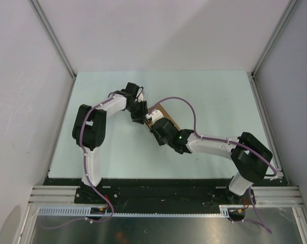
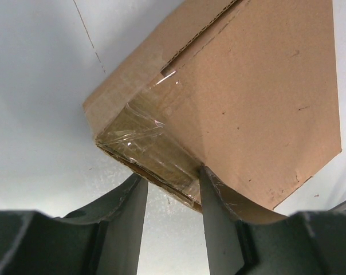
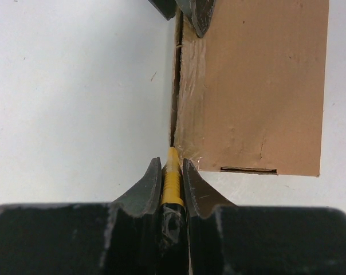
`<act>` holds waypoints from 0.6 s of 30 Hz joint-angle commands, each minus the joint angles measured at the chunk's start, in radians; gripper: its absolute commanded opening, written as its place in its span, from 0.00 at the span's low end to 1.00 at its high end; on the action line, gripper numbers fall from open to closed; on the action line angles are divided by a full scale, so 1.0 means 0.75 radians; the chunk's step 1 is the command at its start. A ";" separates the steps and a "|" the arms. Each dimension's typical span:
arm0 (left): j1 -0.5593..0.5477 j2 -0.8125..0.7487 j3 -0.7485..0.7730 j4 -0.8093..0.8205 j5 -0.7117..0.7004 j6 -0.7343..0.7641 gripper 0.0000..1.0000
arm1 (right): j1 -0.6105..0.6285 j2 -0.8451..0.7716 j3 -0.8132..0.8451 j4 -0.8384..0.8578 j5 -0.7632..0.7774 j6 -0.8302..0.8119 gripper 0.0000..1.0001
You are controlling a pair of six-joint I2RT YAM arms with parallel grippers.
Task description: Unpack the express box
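- My top camera sits above and behind the arm bases and looks down at the whole table (image 1: 219,101), from far.
- My left wrist camera looks forward past the left gripper (image 2: 172,175), very near the express box (image 2: 259,97).
- My right wrist camera looks past the right gripper (image 3: 172,161); it shares this box with the others.
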State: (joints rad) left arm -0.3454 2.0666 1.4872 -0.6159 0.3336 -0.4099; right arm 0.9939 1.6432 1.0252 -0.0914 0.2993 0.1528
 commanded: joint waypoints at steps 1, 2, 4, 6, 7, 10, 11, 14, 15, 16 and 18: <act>0.013 0.114 -0.013 0.019 -0.261 0.066 0.45 | 0.006 -0.015 -0.052 -0.152 -0.025 0.005 0.00; 0.013 0.114 -0.013 0.021 -0.261 0.068 0.45 | 0.008 -0.035 -0.052 -0.160 -0.025 0.007 0.00; 0.013 0.114 -0.011 0.019 -0.265 0.068 0.45 | 0.006 -0.102 -0.052 -0.175 -0.010 0.005 0.00; 0.013 0.116 -0.013 0.019 -0.263 0.066 0.45 | 0.008 -0.156 -0.052 -0.181 0.008 -0.001 0.00; 0.013 0.116 -0.015 0.021 -0.259 0.064 0.45 | 0.004 -0.164 -0.052 -0.179 0.016 -0.003 0.00; 0.013 0.112 -0.024 0.019 -0.244 0.054 0.45 | 0.002 -0.156 -0.052 -0.177 0.030 -0.001 0.00; 0.011 0.114 -0.024 0.019 -0.248 0.054 0.45 | 0.002 -0.152 -0.052 -0.175 0.035 0.003 0.00; 0.013 0.112 -0.015 0.019 -0.261 0.062 0.45 | 0.002 -0.172 -0.052 -0.158 0.041 0.021 0.00; 0.013 0.110 -0.017 0.019 -0.261 0.060 0.45 | 0.002 -0.184 -0.050 -0.150 0.041 0.023 0.00; 0.013 0.110 -0.019 0.019 -0.257 0.060 0.45 | 0.002 -0.195 -0.050 -0.148 0.043 0.021 0.00; 0.013 0.112 -0.017 0.019 -0.259 0.062 0.45 | 0.002 -0.219 -0.050 -0.154 0.055 0.013 0.00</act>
State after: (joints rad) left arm -0.3473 2.0747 1.4944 -0.6132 0.3485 -0.4110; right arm 0.9905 1.5600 0.9951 -0.1234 0.3149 0.1616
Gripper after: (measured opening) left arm 0.456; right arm 0.155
